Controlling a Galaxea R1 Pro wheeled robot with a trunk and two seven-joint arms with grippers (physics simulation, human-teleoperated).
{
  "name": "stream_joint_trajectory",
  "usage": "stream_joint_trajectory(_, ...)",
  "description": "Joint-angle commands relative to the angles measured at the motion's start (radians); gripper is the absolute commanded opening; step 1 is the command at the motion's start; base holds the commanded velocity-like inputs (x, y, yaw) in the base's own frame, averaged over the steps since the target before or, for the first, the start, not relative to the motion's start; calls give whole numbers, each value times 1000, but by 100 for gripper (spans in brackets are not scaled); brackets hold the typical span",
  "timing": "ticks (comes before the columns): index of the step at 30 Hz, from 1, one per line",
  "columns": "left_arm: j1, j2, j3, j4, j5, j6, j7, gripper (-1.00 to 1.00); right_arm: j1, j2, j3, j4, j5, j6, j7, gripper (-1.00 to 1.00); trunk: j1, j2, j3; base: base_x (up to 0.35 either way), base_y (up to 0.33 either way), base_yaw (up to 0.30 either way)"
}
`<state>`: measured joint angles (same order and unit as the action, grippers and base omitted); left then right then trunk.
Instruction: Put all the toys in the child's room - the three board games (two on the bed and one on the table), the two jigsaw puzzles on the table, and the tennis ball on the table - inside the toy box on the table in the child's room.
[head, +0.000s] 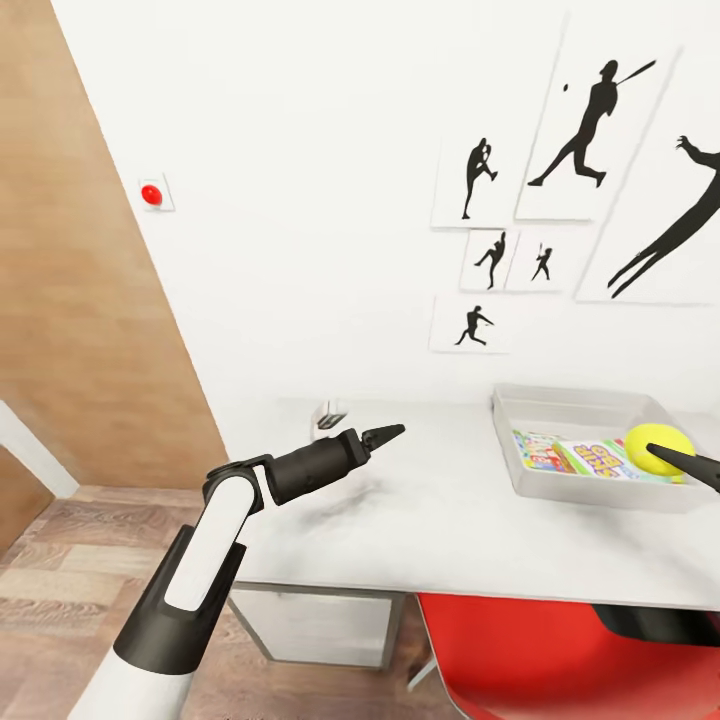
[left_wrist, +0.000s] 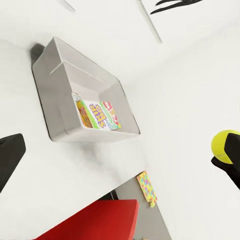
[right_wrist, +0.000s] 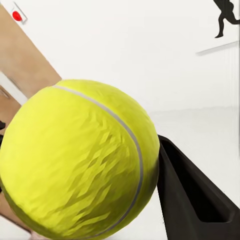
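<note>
One tennis ball (head: 652, 446) is sitting clamped in the right gripper (head: 668, 458), pressing against its dark finger (right_wrist: 192, 195), hanging in front of the toy box (head: 580, 408) near the table's (head: 440, 520) far right corner. Board games (head: 580, 455) are lying inside, partly hidden. Left gripper (head: 385, 435) is hovering over the tabletop, its spread hard to judge.

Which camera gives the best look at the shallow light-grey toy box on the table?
The left wrist view: the shallow light-grey toy box shows whole, with its rim, its sloped walls and a printed game box inside. The head view shows the toy box cut off at the picture's edge, with the yellow-green tennis ball in front.
</note>
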<state>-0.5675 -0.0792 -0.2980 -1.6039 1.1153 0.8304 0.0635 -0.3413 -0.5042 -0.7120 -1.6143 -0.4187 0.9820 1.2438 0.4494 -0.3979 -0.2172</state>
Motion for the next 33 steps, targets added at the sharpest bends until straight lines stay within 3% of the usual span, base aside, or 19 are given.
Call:
stream_joint_trajectory(1,-1,-1,0,-1,8,4,7,100,-1,0,0,1,-3,10,1,-100,1,-2,-2,0,-264,97)
stream_joint_trajectory(21,-1,2,3,-1,6,4,5,100,-1,3,-1,1,-3,17,0,-100,1,-2,1,0,-269,4)
stream_joint_trajectory(33,0,2,5,-1,8,4,-9,100,-1,4,0,1,-3,10,1,-100,1,-2,15,0,-61,-139)
